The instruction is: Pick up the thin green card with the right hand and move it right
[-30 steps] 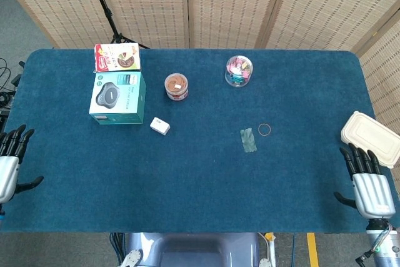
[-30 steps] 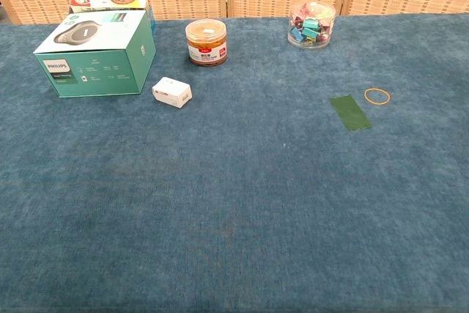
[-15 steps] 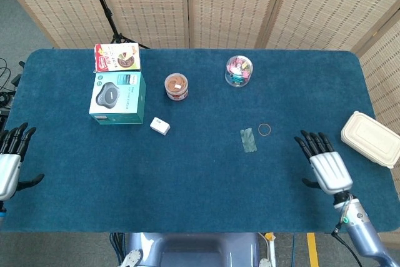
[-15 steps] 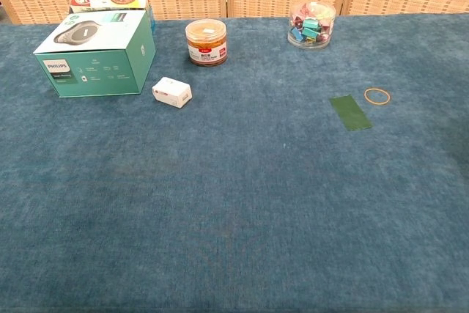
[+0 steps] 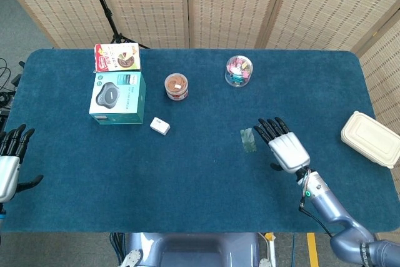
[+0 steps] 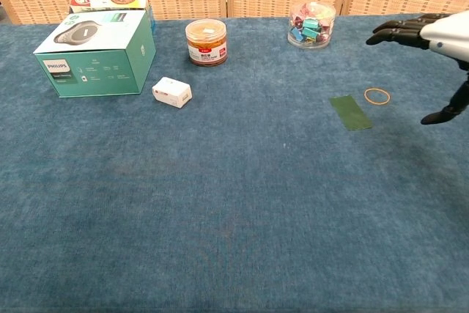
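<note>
Hands numbered two. Left hand [image 5: 9,168] sat at the table's [image 5: 187,179] left edge, fingers straight and apart, holding nothing. Going rightward, the table carried one snack packet [image 5: 117,57] at the back, one teal box [image 5: 117,97] in front of it and touching it, one small white box [image 5: 160,125], one brown-lidded jar [image 5: 176,86], one clear tub of clips [image 5: 239,70], one green card [image 5: 248,140], one rubber band [image 6: 377,96] and one white clamshell container [image 5: 370,137] at the far right edge.

Right hand [image 5: 284,146] hovered above the table just right of the card, palm down, fingers spread wide and stretched forward, thumb hanging to the side, gripping nothing. In the head view its fingertips hid the band; the chest view showed the hand raised clear of the cloth, touching neither band nor card.

The card lay flat right of the table's centre, a thin dark-green rectangle set slightly askew, with the band near its right side and apart from it.
</note>
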`<state>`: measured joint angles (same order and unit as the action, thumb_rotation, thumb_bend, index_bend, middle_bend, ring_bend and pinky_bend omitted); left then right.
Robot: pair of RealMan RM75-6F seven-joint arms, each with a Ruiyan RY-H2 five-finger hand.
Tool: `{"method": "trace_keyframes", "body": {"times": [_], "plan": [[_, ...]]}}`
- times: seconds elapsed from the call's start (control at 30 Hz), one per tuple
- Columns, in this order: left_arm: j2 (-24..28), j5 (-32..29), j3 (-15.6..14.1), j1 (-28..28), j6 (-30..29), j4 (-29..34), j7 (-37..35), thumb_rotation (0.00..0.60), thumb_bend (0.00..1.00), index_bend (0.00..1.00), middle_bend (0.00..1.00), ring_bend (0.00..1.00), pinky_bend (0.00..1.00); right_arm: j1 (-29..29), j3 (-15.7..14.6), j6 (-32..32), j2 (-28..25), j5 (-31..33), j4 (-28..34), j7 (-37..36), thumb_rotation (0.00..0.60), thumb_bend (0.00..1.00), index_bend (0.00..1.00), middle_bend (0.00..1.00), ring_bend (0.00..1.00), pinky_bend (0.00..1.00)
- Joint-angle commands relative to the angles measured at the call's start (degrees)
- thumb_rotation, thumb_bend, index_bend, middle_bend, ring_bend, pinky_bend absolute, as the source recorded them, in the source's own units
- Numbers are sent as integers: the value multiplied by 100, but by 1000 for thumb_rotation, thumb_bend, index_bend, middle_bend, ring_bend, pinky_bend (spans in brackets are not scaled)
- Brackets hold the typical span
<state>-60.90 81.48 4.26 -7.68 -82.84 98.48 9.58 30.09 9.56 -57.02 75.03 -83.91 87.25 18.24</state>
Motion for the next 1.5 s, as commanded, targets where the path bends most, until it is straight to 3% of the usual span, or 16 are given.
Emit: {"method": "trace_keyframes", "body": {"times": [0.03,0.4,0.8,1.5], "plan": [[-26,-46,8,-5,15,-11,54,600,0,0,0,0,0,280,84,205,345,170,-259,272,600,0,0,0,0,0],[-70,-75,13,-6,-2,0,156,600,0,0,0,0,0,787,116,655,997,652,-928,515,600,0,0,0,0,0],[-56,-258,72,-50,101,16,167,600,0,0,0,0,0,1030,11,644,1450,606,-1672,73,600,0,0,0,0,0],[-42,-299,69,-64,122,36,167,600,0,0,0,0,0,1163,-139,540,1709,610,-2170,0,600,0,0,0,0,0]]}}
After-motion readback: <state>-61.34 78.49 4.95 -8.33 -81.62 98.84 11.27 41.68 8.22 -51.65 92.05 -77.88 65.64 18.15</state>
